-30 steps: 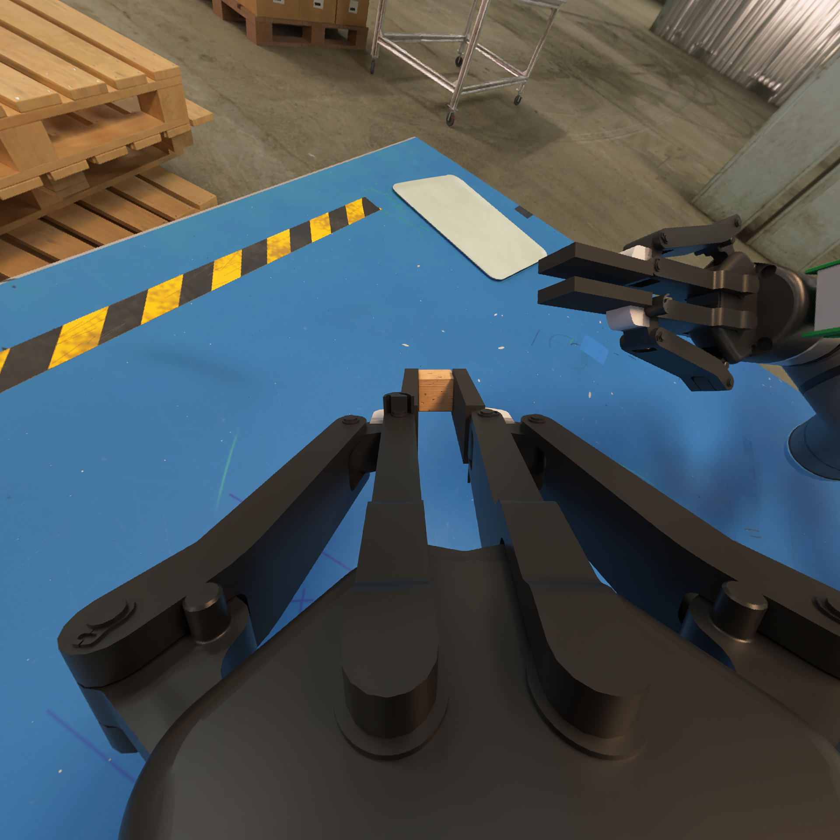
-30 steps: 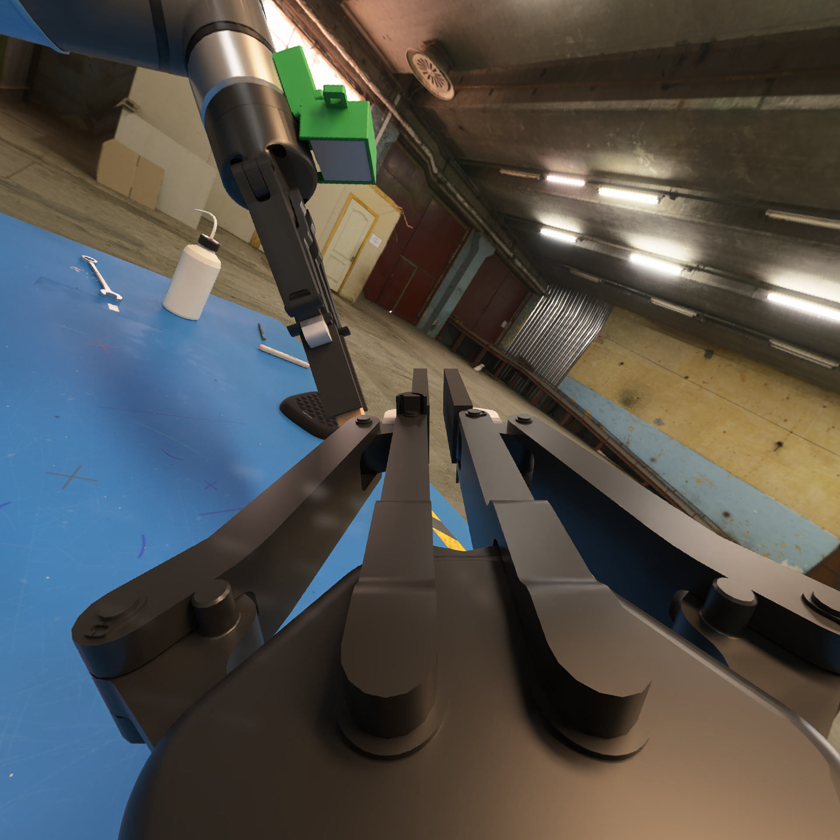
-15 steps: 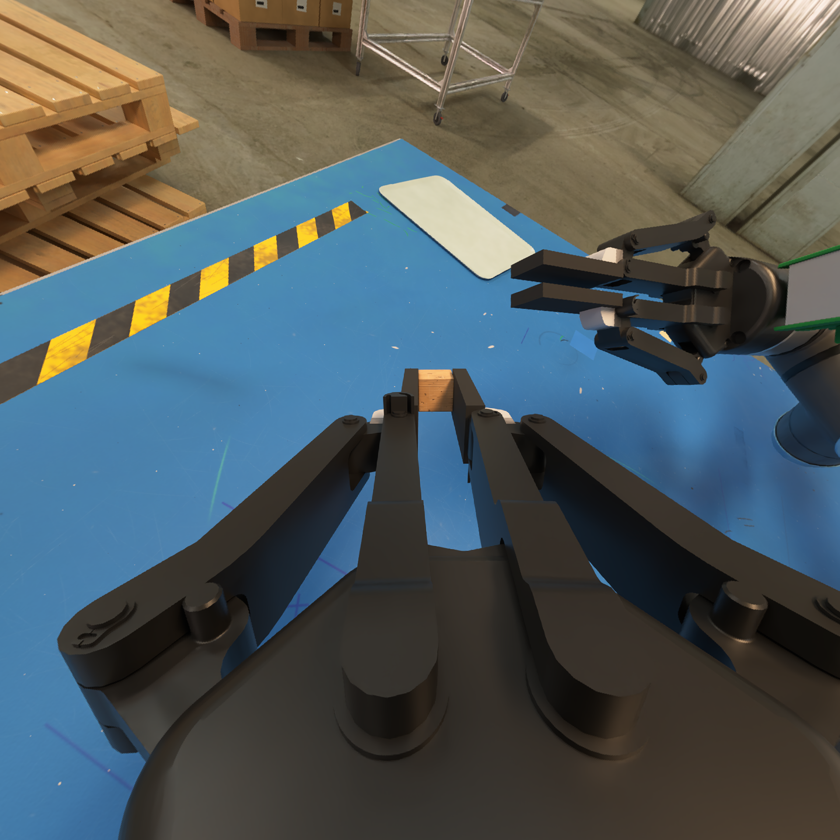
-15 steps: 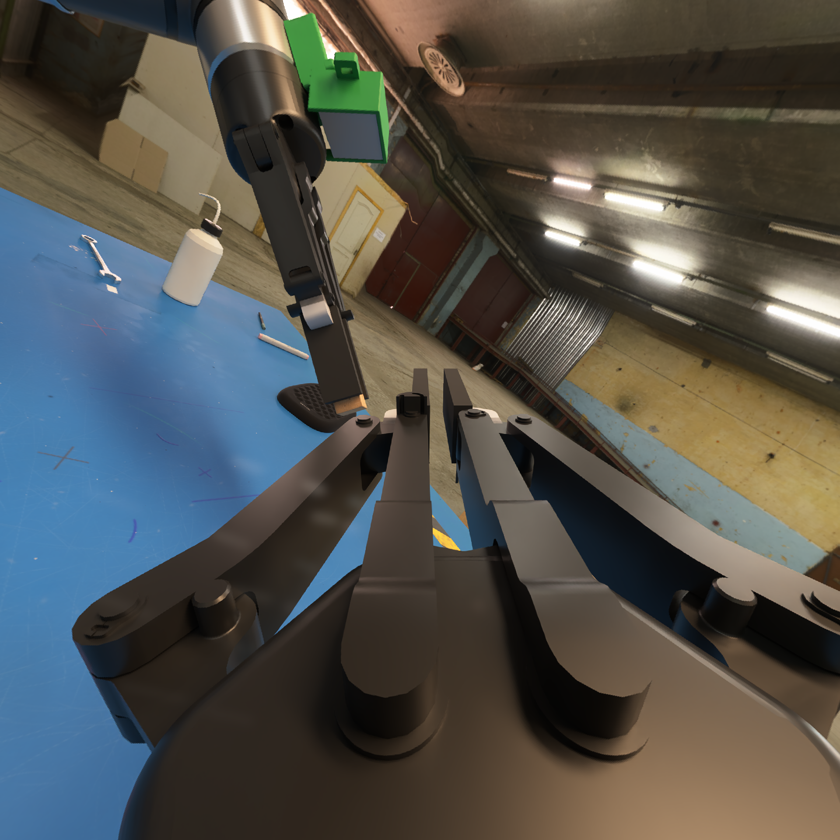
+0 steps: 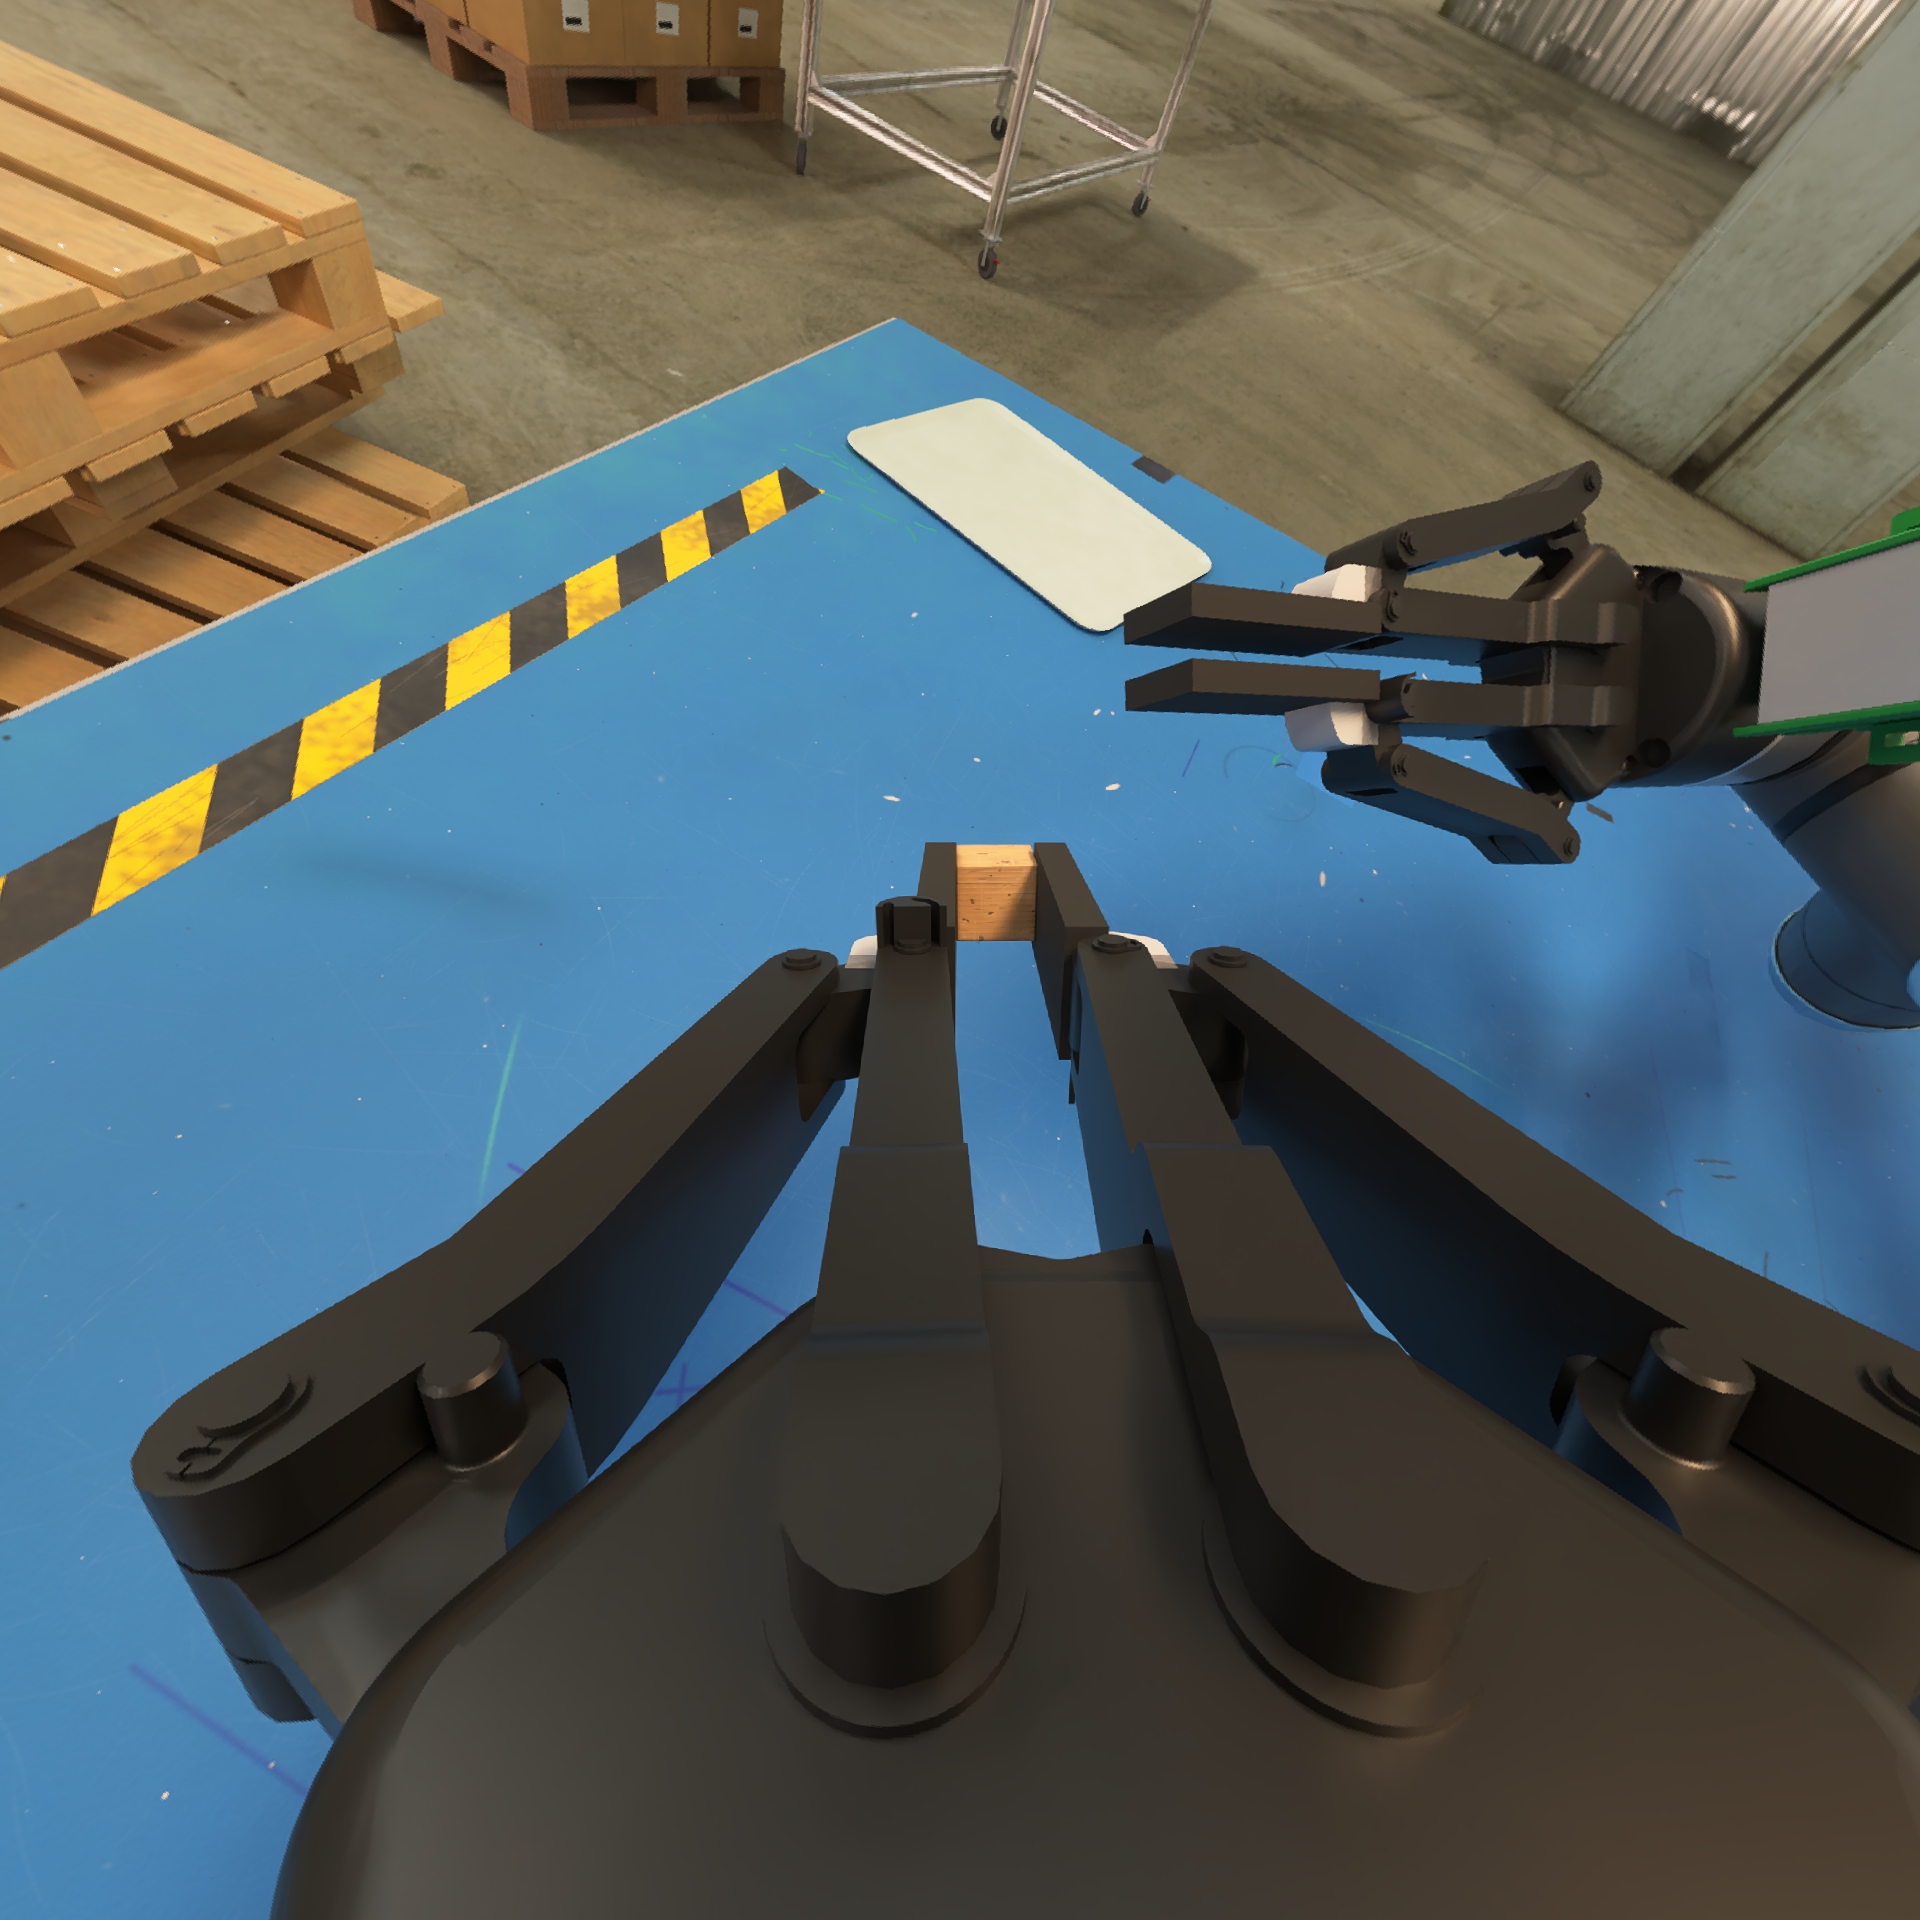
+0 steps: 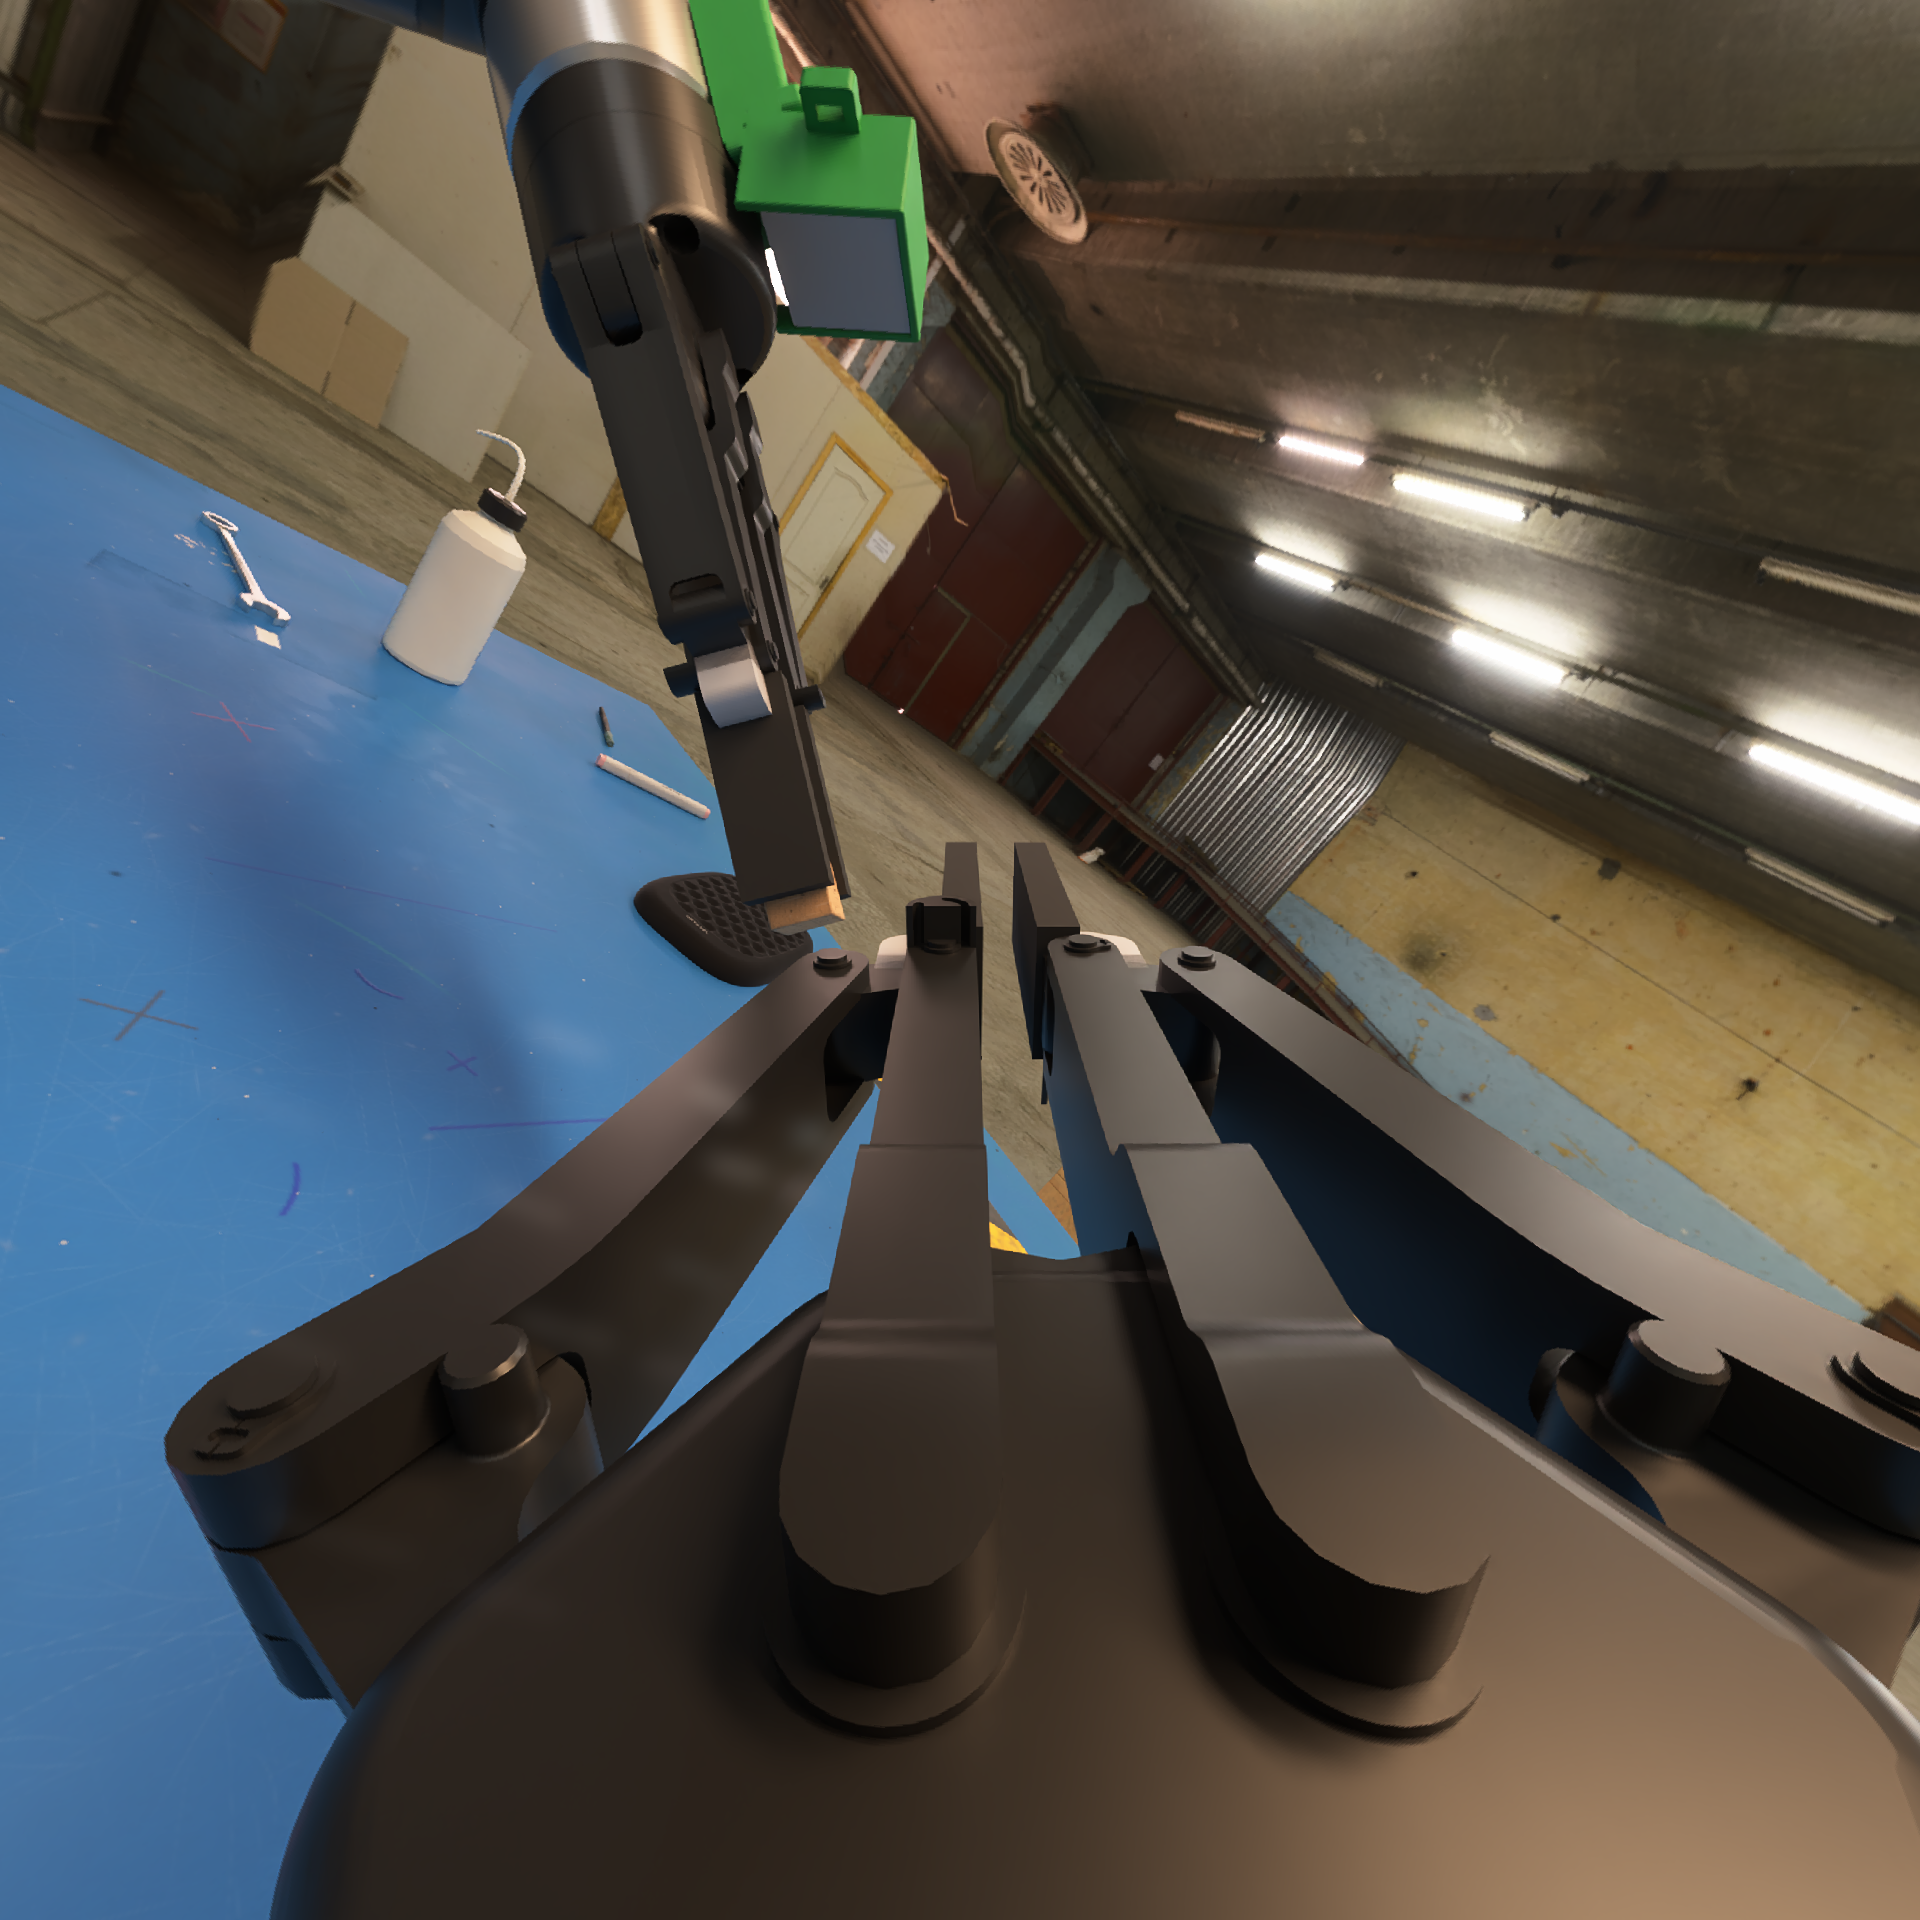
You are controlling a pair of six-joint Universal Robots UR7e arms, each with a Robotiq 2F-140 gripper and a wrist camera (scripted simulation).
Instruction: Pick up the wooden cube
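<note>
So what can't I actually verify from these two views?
- Wooden cube, left wrist view: side faces covered by the left end effector fingers.
- Cube's underside and any gap above the blue table: not visible; in the right wrist view only a corner shows.
- Left end effector: pad contact unclear.
- Pallets: cut by the frame edge.

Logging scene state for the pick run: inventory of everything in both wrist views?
wooden cube: 1, tan, between left jaws, above table
table: 1, blue, hazard stripe along far edge
pad: 1, pale, table's far corner
wash bottle: 1, white, table edge
wrench: 1, silver, near bottle
pen: 1, white, table edge
mat: 1, black, on table
pallets: stack, wooden, floor
trolley: 1, metal, floor
left gripper: shut on cube
right gripper: nearly closed, empty
</note>
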